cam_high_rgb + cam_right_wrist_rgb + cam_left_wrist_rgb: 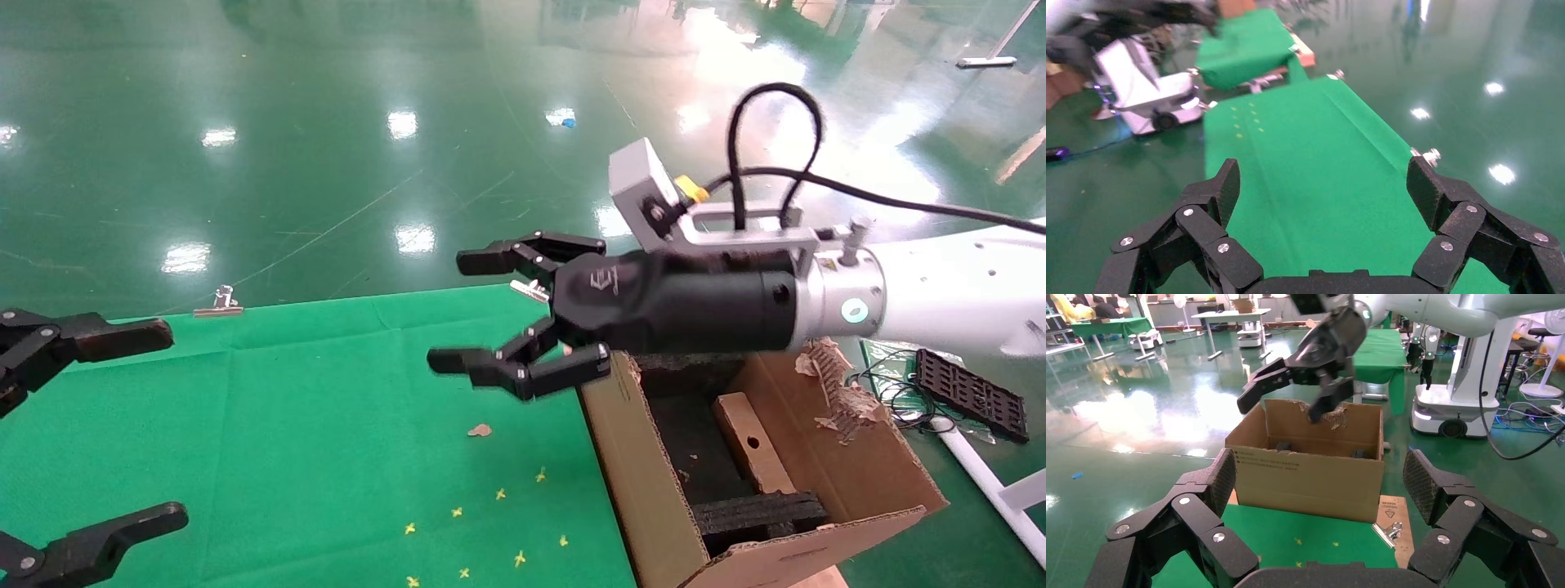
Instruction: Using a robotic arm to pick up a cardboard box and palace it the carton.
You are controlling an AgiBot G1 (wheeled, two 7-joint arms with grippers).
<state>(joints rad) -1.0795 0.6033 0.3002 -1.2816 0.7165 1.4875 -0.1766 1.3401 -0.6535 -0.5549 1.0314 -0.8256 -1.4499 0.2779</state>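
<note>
Brown cardboard box [752, 445] (round-holed edge) inside carton [654, 490].

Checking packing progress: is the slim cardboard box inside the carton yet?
Yes: cardboard box stands slanted inside the carton, and right hand is open, empty.

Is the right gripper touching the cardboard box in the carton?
Apart. Head view: right gripper hangs open above the table, cardboard box down inside the carton.
</note>
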